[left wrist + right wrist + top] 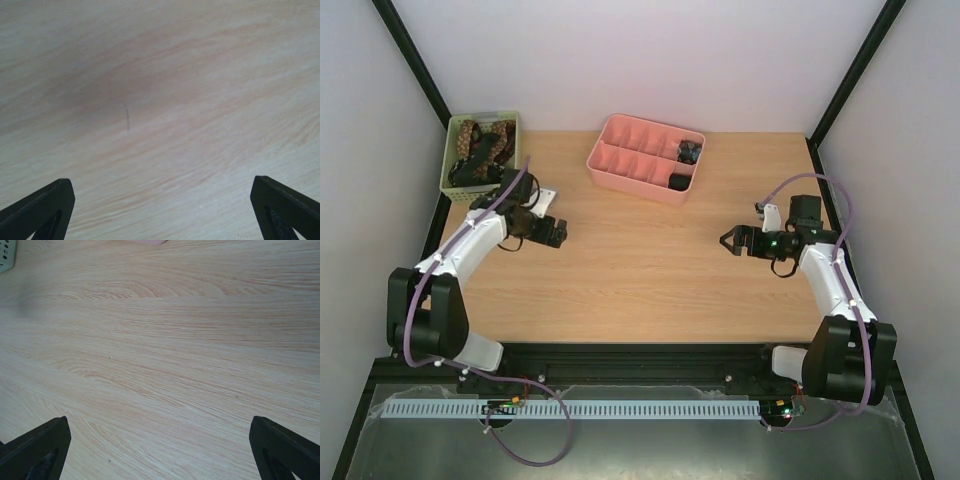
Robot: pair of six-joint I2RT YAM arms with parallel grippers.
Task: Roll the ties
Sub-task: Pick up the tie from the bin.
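Left claw (558,233) spread wide, nothing in it, hanging over the counter (640,280) just in front of the green basket (448,155). Right claw (728,240) likewise released, holding nothing. Unrolled ties (480,145) are heaped in the basket (brown spotted plus dark). Two rolled coils (690,152) sit in the right-end compartments of the pink tray (632,186). My read: the left is staged by the basket for the next pick, with mid-counter as rolling space.

- A light wooden bench (640,290) with streaked grain fills the middle.
- Plain white walls (640,50) enclose it at the back and on both sides.
- Black frame posts (415,62) slant up from both far corners.
- A black rail (640,352) runs along the near edge, with a white slotted strip (620,409) just below it.
- The light is soft and even.
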